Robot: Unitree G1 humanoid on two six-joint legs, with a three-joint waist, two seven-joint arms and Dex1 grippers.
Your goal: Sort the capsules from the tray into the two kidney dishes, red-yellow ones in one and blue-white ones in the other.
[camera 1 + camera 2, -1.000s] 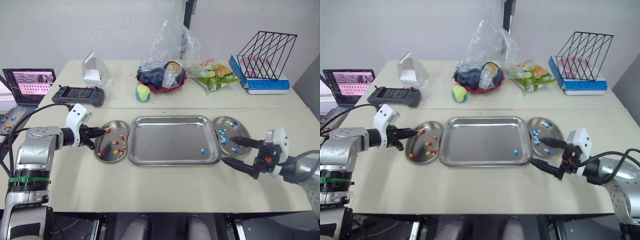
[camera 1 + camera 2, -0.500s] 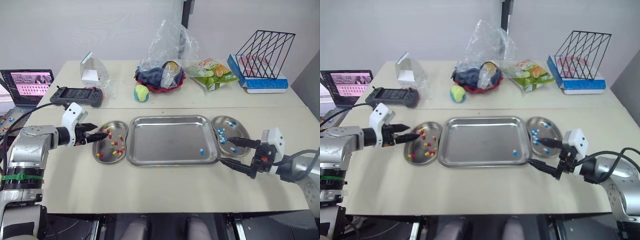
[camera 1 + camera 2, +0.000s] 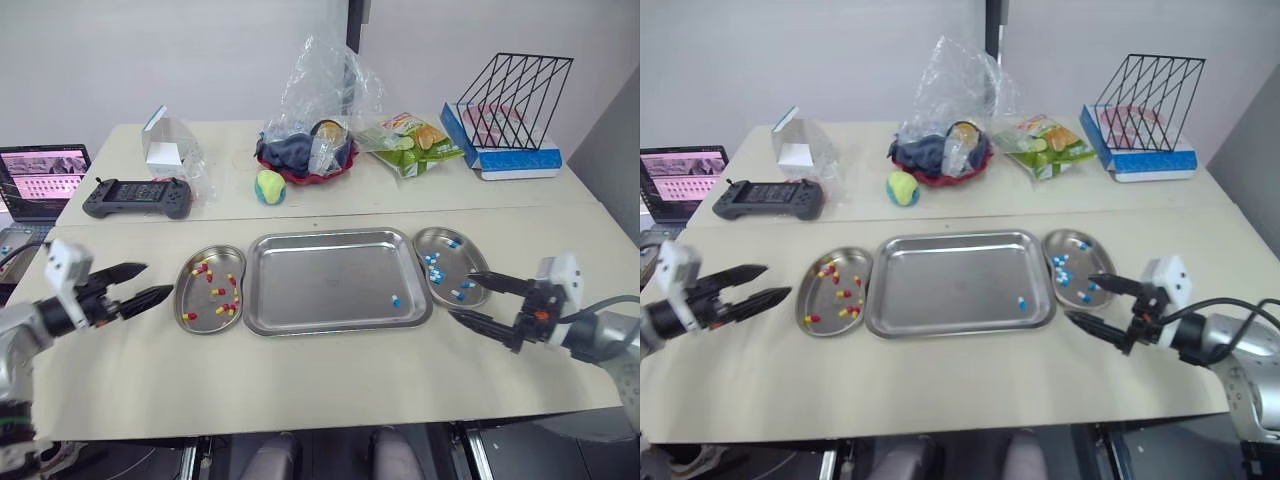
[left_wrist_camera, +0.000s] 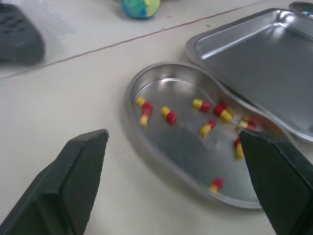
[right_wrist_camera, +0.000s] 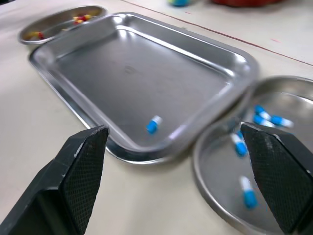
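1 blue-white capsule (image 3: 396, 300) lies in the tray (image 3: 330, 236), near its right edge. The left gripper (image 3: 155, 280) hovers over the counter (image 3: 320, 380) beside the red-yellow dish (image 3: 183, 290), jaws apart, empty. The right gripper (image 3: 462, 295) sits at the right rim of the blue-white dish (image 3: 421, 241), jaws apart, empty.

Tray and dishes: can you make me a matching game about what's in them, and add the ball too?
1. tray
2. left kidney dish
3. right kidney dish
4. ball

A. holds many blue-white capsules
B. holds one lone capsule
C. holds red-yellow capsules
D. sits behind the tray

Pairs: 1-B, 2-C, 3-A, 4-D.
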